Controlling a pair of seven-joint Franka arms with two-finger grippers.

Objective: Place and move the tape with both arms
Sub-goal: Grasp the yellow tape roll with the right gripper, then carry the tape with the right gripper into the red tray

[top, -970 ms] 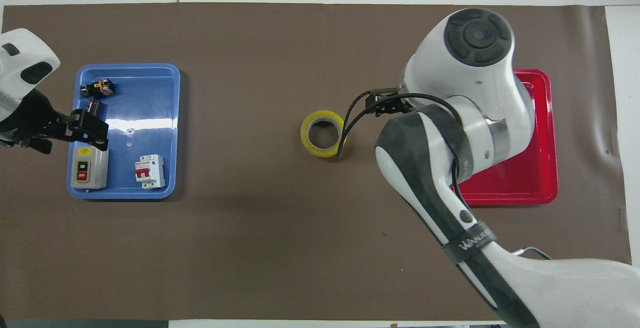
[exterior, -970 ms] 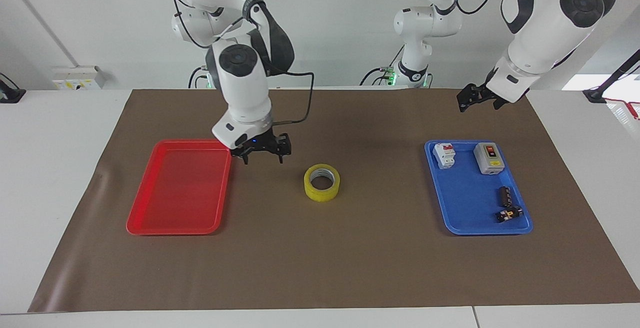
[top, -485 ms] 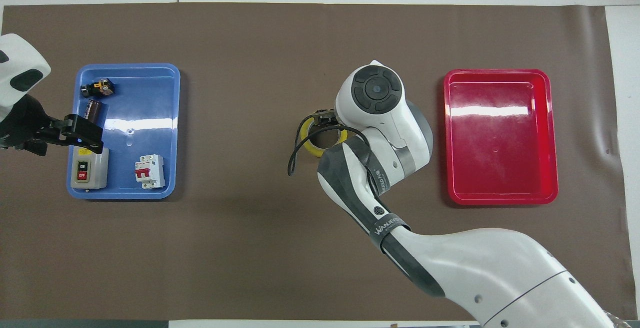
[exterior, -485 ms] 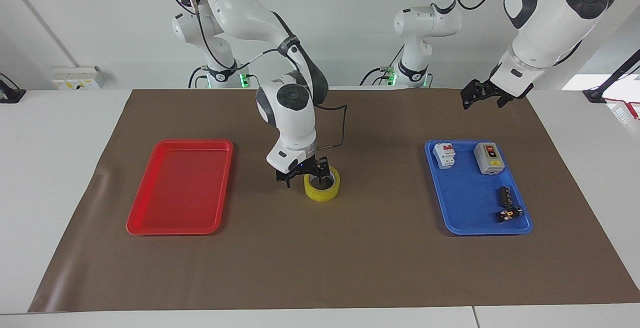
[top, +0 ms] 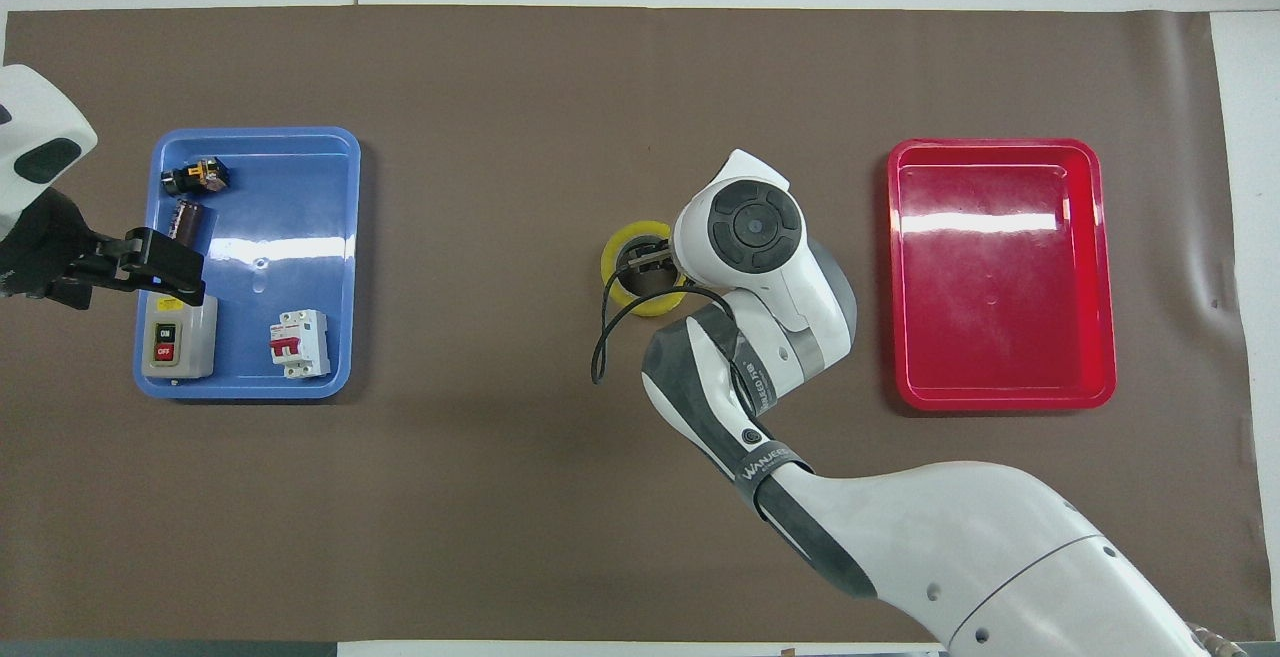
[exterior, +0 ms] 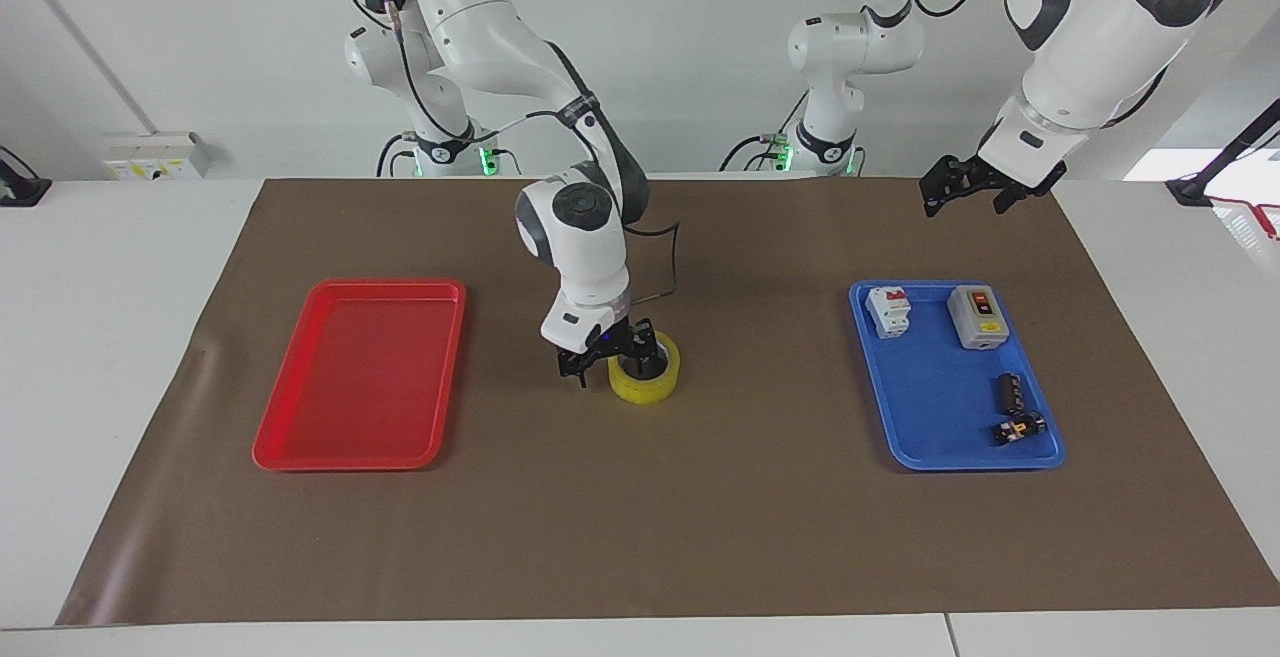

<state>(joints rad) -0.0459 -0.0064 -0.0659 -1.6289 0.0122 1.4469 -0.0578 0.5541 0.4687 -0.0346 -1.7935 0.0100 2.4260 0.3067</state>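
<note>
Currently I see the tape [exterior: 646,374] lying flat on the brown mat [exterior: 640,537], its ring axis vertical and the core opening facing up. It sits mid-table, between the red tray [exterior: 300,437] and the blue tray [exterior: 920,452], well apart from both.

My right gripper [exterior: 610,352] is down at the roll. One finger is inside the core and the other stands outside the wall on the red-tray side, so the fingers straddle the wall. I cannot tell whether they are pressing on it.

My left gripper [exterior: 960,187] hangs in the air above the blue tray's end of the mat. Its fingers are parted and hold nothing.

The mat covers most of a white table [exterior: 100,337]. A white wall [exterior: 700,37] rises at the robots' end, with the green-lit bases of my own two arms in front of it.
</note>
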